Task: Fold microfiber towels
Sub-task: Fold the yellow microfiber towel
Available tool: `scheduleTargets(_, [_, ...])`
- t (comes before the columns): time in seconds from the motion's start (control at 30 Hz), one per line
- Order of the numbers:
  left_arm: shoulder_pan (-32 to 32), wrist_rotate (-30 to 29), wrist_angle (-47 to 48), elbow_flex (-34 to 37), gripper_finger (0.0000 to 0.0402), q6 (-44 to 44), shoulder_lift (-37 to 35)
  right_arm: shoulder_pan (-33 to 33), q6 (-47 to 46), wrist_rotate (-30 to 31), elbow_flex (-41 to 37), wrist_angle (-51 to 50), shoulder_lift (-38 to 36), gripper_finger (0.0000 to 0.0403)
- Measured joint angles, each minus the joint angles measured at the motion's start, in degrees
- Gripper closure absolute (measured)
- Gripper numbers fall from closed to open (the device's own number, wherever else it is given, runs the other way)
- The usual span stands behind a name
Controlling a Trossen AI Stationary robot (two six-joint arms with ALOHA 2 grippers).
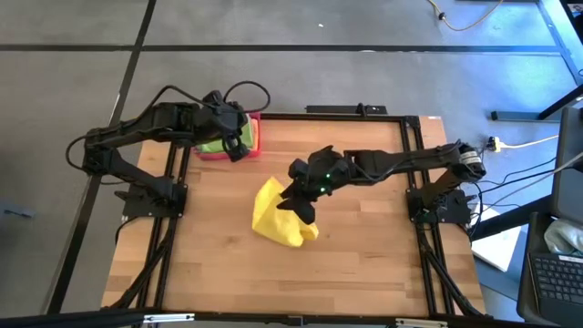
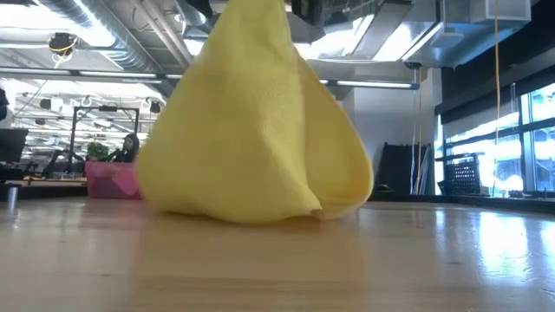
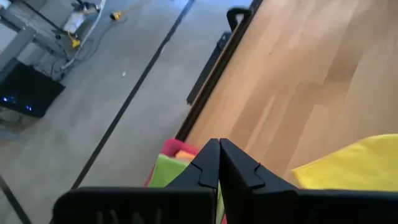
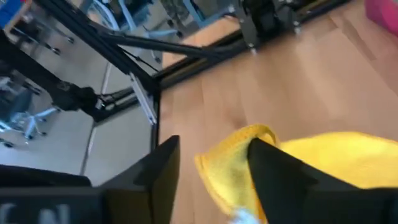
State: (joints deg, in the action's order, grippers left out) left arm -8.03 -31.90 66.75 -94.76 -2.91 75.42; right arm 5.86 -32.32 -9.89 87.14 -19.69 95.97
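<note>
A yellow microfiber towel point(image 1: 276, 220) lies bunched at the table's middle. In the low view this towel point(image 2: 251, 130) rises in a peak that runs out of the top of the picture, with its lower folds on the wood. My right gripper point(image 1: 306, 210) is over its right part, fingers apart point(image 4: 212, 142), and a yellow folded edge point(image 4: 233, 155) shows between them. At the far left my left gripper point(image 1: 235, 146) hovers shut point(image 3: 219, 146) above a green towel point(image 3: 169, 171) in the pink tray point(image 1: 256, 137). My right gripper comes at the yellow towel slanting down from the table's right side. The towel's folded edge point(image 4: 249, 134) lies next to one finger point(image 4: 277, 177), with bare wood showing toward the other finger. Whether the finger touches the cloth, I cannot tell.
The pink tray point(image 2: 113, 180) stands at the far left corner, with towels stacked in it. Black frame rails point(image 1: 414, 155) run along the table's edges. Bare wood point(image 1: 364, 264) stretches toward the near edge. A person point(image 2: 130, 149) sits far off in the room behind.
</note>
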Motion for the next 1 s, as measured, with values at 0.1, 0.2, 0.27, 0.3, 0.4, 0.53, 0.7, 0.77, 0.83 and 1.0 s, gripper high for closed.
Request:
scheduleTargets(0.1, [0.17, 0.11, 1.45, 0.18, 0.0401, -1.33, 0.05, -1.09, 1.08, 0.12, 0.75, -3.32, -0.27, 0.0193])
scheduleTargets(0.2, [0.57, 0.11, 1.67, 1.62, 0.0400, -3.38, -0.05, -2.31, 1.39, -0.76, 2.18, -6.61, -0.25, 0.0172])
scheduleTargets(0.27, [1.26, 0.12, 1.91, 3.07, 0.0399, -5.52, -0.32, -2.90, 1.46, -4.14, 3.17, -6.63, -0.25, 0.0166])
scheduleTargets(0.3, [1.65, 0.11, 1.87, 3.77, 0.0400, -6.66, -0.54, -3.18, 1.34, -7.68, 3.60, -6.62, -0.25, 0.0165])
scheduleTargets(0.4, [3.16, 0.09, 1.83, 6.42, 0.0400, -10.83, -0.92, -3.85, 2.58, -19.34, 4.17, -7.36, -0.27, 0.0165])
scheduleTargets(0.53, [4.95, -0.16, 1.71, 10.64, 0.0399, -16.92, -0.92, -6.19, 9.89, -17.95, 4.21, -18.05, -0.51, 0.0171])
scheduleTargets(0.7, [6.79, -0.42, -2.30, 19.04, 0.0399, -26.10, -0.92, -8.69, 21.21, -2.80, 4.19, -33.93, -0.51, 0.0180])
scheduleTargets(0.77, [7.42, -0.42, -5.51, 23.83, 0.0398, -30.49, -0.92, -9.73, 23.31, -1.82, 4.05, -38.19, -0.47, 0.0182])
scheduleTargets(0.83, [7.71, -0.28, -10.77, 29.54, 0.0400, -34.68, -0.84, -10.85, 25.07, -2.73, 2.51, -39.24, -0.49, 0.0184])
scheduleTargets(1.0, [5.94, 4.40, -26.19, 41.88, 0.0391, -42.48, -0.70, -12.86, 30.07, -3.18, -3.19, -39.27, -0.36, 0.0190])
